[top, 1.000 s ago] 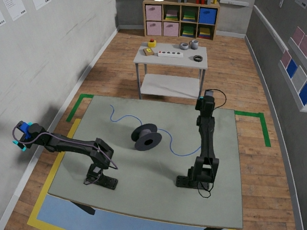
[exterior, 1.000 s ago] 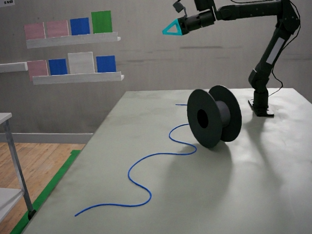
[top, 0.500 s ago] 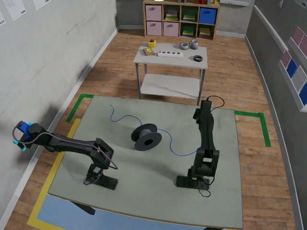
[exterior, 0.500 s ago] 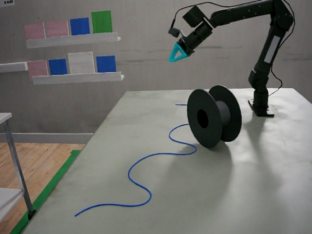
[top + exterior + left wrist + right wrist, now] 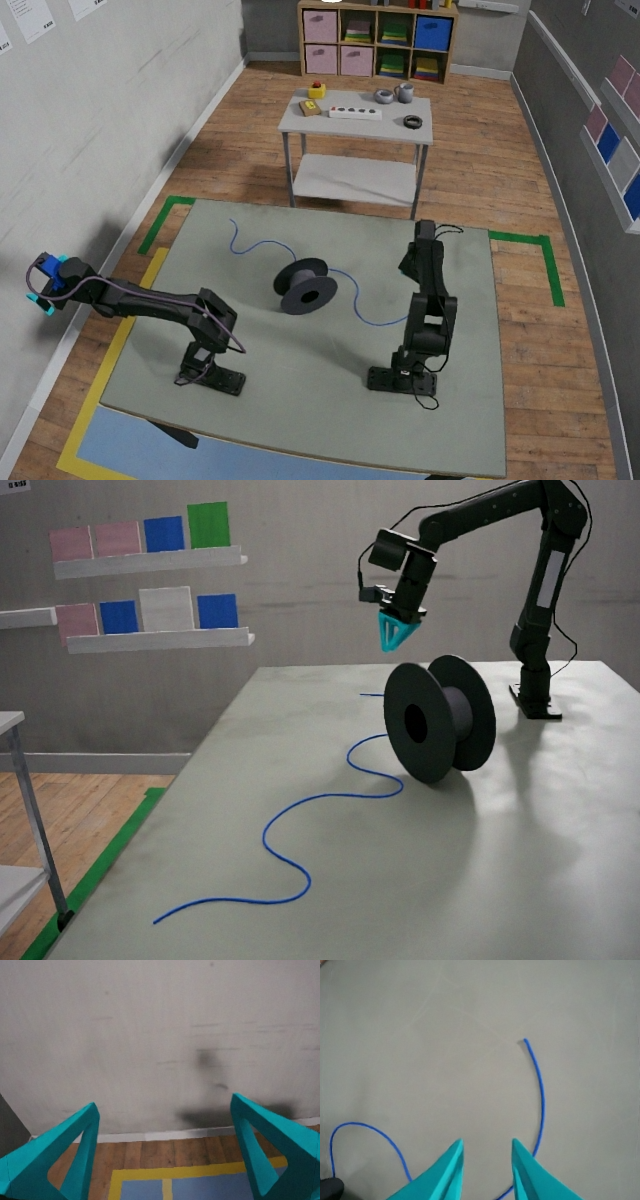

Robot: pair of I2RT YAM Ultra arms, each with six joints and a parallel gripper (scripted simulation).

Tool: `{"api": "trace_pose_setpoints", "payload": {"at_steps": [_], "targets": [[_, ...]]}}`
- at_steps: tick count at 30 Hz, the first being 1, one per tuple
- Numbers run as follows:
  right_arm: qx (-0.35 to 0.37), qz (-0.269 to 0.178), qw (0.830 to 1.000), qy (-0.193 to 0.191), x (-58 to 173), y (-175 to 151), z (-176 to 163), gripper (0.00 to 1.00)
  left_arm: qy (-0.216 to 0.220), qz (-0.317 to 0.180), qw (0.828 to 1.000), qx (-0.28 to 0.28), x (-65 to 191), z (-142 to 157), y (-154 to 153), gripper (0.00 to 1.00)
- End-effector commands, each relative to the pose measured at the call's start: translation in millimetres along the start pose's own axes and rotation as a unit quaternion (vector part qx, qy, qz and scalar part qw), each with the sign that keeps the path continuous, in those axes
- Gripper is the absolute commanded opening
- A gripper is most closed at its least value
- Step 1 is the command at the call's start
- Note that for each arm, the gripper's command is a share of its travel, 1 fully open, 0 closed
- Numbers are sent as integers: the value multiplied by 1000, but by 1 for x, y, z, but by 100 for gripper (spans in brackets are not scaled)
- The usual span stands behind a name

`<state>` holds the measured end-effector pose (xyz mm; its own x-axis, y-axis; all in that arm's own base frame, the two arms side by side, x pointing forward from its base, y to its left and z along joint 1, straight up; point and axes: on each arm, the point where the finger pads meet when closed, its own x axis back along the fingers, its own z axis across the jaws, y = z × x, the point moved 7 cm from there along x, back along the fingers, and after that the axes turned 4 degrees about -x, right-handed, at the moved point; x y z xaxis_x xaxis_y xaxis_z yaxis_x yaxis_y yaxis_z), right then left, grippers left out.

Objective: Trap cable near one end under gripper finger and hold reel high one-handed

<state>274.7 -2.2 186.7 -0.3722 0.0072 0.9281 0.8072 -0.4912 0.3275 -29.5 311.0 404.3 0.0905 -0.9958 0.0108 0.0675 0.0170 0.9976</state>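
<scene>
A dark grey reel (image 5: 305, 284) (image 5: 439, 717) stands on its flanges in the middle of the table (image 5: 310, 413) (image 5: 516, 867). A thin blue cable (image 5: 356, 304) (image 5: 289, 810) (image 5: 540, 1100) lies loose in curves on the table and passes the reel on both sides. My right gripper (image 5: 388, 646) (image 5: 487, 1146) points down, a little above the reel's top and beside it. Its fingers stand a narrow gap apart with nothing between them, and one free cable end lies on the table below. My left gripper (image 5: 46, 283) (image 5: 163, 1104) is wide open and empty. It reaches out beyond the table's edge toward the wall.
A small side table (image 5: 356, 129) with a power strip, cups and boxes stands beyond the main table. A shelf unit (image 5: 377, 38) is against the back wall. Green and yellow tape marks the floor around the table.
</scene>
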Motion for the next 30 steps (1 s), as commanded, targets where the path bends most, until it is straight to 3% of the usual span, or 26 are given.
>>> {"api": "trace_pose_setpoints", "payload": {"at_steps": [1,5,8,10,14,30], "targets": [[-40,63,997,-32,-3,-19,-13,30,4,1,1000,-2,0,1,-3,100],[-59,106,991,-61,-7,-34,-20,30,4,1,1000,-2,0,1,-3,100],[-63,103,991,-60,-1,-33,-20,30,4,1,1000,-2,0,1,-3,100],[-71,133,985,-80,-9,-40,-23,30,4,1,1000,-2,0,1,-3,100],[-81,152,981,-95,-7,-49,-29,30,4,1,1000,-2,0,1,-3,100],[-90,165,976,-106,-8,-53,-31,30,4,1,1000,-2,0,1,-3,100]]}}
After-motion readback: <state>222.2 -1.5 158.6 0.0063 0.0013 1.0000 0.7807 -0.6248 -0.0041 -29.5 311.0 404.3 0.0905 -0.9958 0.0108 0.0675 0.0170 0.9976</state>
